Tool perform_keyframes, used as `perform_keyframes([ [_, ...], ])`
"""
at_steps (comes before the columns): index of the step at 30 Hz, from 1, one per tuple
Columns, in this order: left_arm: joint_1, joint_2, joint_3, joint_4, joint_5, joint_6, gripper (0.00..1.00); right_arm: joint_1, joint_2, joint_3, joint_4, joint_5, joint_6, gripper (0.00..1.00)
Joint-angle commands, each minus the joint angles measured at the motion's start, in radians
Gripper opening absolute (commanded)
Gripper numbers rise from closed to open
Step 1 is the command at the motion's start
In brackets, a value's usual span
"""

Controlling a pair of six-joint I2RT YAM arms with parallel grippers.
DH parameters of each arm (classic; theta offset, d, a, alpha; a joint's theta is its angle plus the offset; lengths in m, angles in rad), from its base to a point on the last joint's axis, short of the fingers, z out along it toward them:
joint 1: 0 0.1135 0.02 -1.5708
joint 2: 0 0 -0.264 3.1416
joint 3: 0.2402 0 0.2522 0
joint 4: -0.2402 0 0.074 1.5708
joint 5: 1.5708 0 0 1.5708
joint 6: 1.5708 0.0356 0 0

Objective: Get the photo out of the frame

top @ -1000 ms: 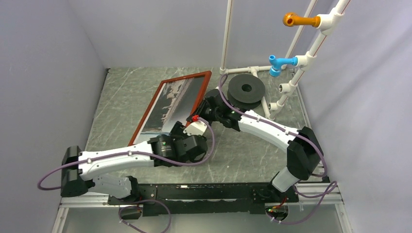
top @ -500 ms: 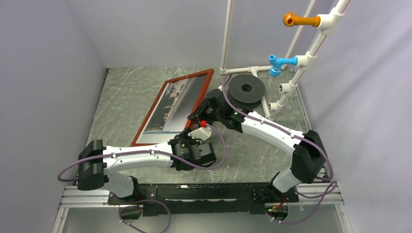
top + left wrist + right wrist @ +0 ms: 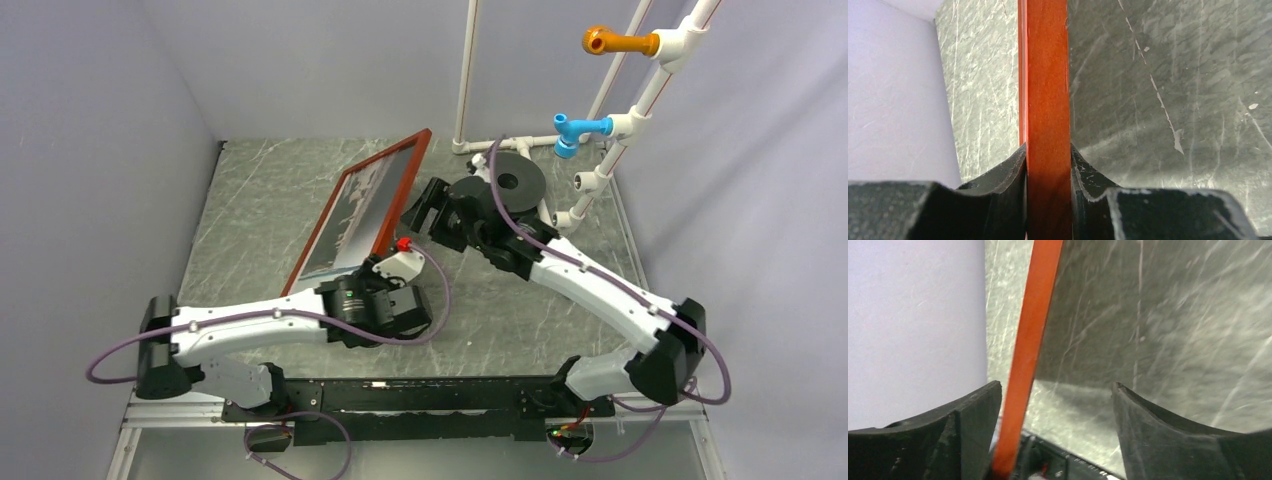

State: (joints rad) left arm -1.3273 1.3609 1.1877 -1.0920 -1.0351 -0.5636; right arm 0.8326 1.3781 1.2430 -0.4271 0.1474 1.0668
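The photo (image 3: 358,205) sits inside the frame (image 3: 402,190), which is tilted up on edge in the upper middle of the overhead view. My left pincer (image 3: 1048,155) pinches the frame's near rail. My right pincer (image 3: 1055,385) is spread, with the rail beyond its fingertips. With only one grip, the frame could swing or topple onto the table (image 3: 260,190).

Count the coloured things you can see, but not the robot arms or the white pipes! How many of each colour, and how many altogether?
Reddish-brown: 1, the frame
Grey and whitish: 1, the photo
Black: 1, the round disc
Blue: 1, the blue pipe fitting
Orange: 1, the orange pipe fitting
Total: 5
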Motion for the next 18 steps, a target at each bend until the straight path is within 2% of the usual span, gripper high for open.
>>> perform_keyframes([
  [1, 0.006, -0.14, 0.044, 0.087, 0.02, 0.013, 0.0, -0.004, -0.112, 0.095, -0.087, 0.146, -0.218, 0.88],
  [3, 0.012, -0.185, 0.046, 0.126, 0.05, 0.041, 0.0, -0.004, -0.152, 0.113, -0.128, 0.186, -0.272, 0.93],
  [8, 0.062, -0.316, 0.032, 0.273, 0.191, 0.123, 0.0, -0.005, -0.269, 0.072, -0.177, 0.306, -0.369, 0.96],
  [13, 0.219, -0.43, 0.012, 0.36, 0.376, 0.124, 0.0, -0.005, -0.349, -0.018, -0.19, 0.381, -0.394, 0.96],
  [18, 0.385, -0.502, 0.011, 0.411, 0.549, 0.13, 0.0, -0.004, -0.363, -0.077, -0.198, 0.374, -0.388, 0.95],
])
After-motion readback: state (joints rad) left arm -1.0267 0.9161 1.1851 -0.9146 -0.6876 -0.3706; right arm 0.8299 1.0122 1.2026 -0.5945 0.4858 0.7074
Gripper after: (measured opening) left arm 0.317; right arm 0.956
